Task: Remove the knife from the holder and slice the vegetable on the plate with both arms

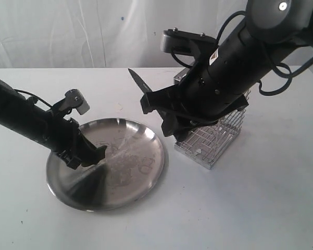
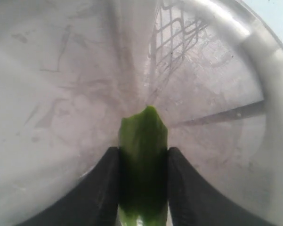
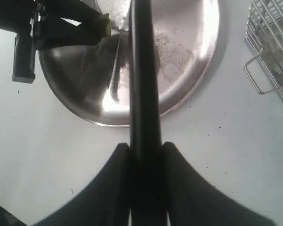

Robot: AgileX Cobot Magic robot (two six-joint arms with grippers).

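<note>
The left gripper is pressed on the vegetable: its two black fingers pinch the green piece from both sides, and only a short pointed end comes out in front of them. The piece is low over the left part of the plate; I cannot tell if its end touches the metal. The right gripper is closed on the knife, which is out of the holder and is carried in the air between the holder and the plate, with the pointed blade up and away from the vegetable. In my judgement the cut has not yet begun, and several things could go wrong. So little of the vegetable is free that a blade coming down a bit off line would strike the left fingers instead. The knife is slim and smooth, so it may turn or slip between the pads when it meets resistance. The pinched piece may also jump out under the pressure, and the shiny plate may slide on the smooth white table, because nothing fixes it. The right arm hangs just over the holder and could knock it. Behind the table hangs a white curtain.
</note>
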